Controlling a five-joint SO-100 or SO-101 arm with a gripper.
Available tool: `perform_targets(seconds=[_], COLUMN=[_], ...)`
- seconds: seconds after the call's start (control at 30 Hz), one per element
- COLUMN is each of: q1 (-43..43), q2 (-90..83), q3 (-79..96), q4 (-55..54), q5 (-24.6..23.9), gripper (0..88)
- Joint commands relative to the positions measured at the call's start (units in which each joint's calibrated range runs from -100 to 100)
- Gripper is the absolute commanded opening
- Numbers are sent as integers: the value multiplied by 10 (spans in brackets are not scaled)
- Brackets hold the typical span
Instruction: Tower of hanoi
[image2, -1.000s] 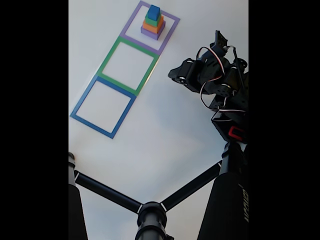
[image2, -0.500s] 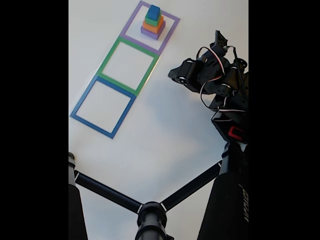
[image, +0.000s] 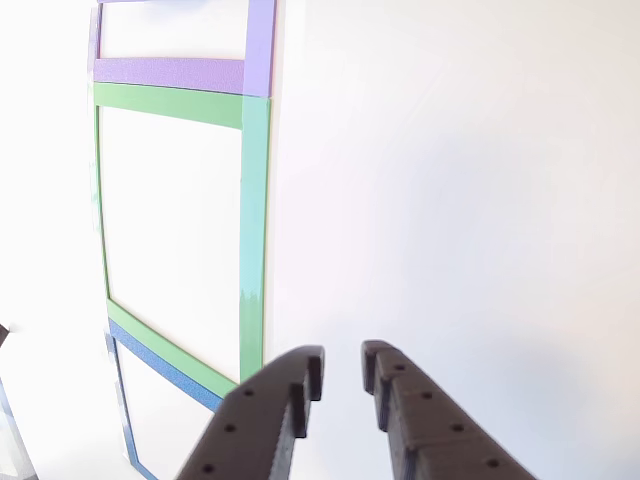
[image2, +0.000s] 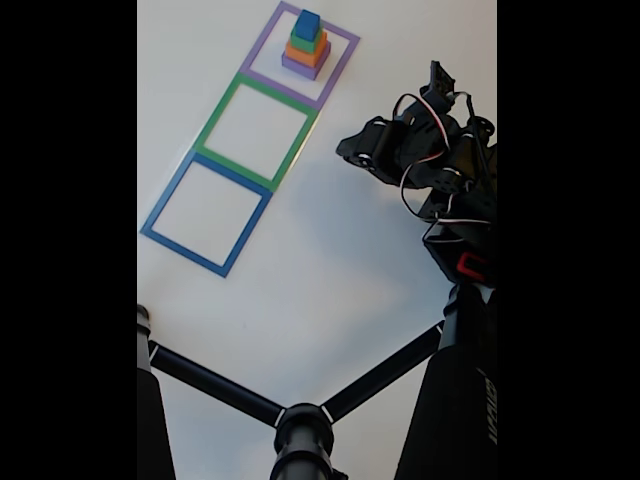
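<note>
The tower of hanoi (image2: 306, 47) stands stacked inside the purple square outline (image2: 260, 42) at the top of the fixed view. Its layers are a purple base (image2: 304, 69), an orange block (image2: 305, 53), a green block (image2: 308, 41) and a blue cube (image2: 308, 24) on top. My gripper (image2: 347, 151) hangs on the folded arm at the right, well apart from the stack. In the other view the gripper (image: 342, 366) comes in from the bottom edge. Its fingers stand a small gap apart with nothing between them, over bare table right of the green outline (image: 254, 200).
A green outline (image2: 222, 105) and a blue outline (image2: 165, 200) lie in a row below the purple one on the white table. Black tripod legs (image2: 215, 385) cross the bottom of the fixed view. The arm's base and cables (image2: 455, 200) fill the right side.
</note>
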Motion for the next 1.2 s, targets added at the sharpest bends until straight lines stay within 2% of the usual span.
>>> perform_targets(seconds=[0.0,0.5,0.77,0.83,0.9,0.93,1.03,1.1,1.17], q1=[7,5,-24,-6,20,33,66,92,112], q2=[-8,-8,5,41,87,114,182,222,245], q3=[-1,-1,-1,-16,-59,-96,-210,-283,-331], q4=[3,3,-17,-57,-94,-96,-89,-97,-109], q5=[-2,2,100,189,309,406,629,840,937], gripper=[3,3,3,3,3,3,3,3,3])
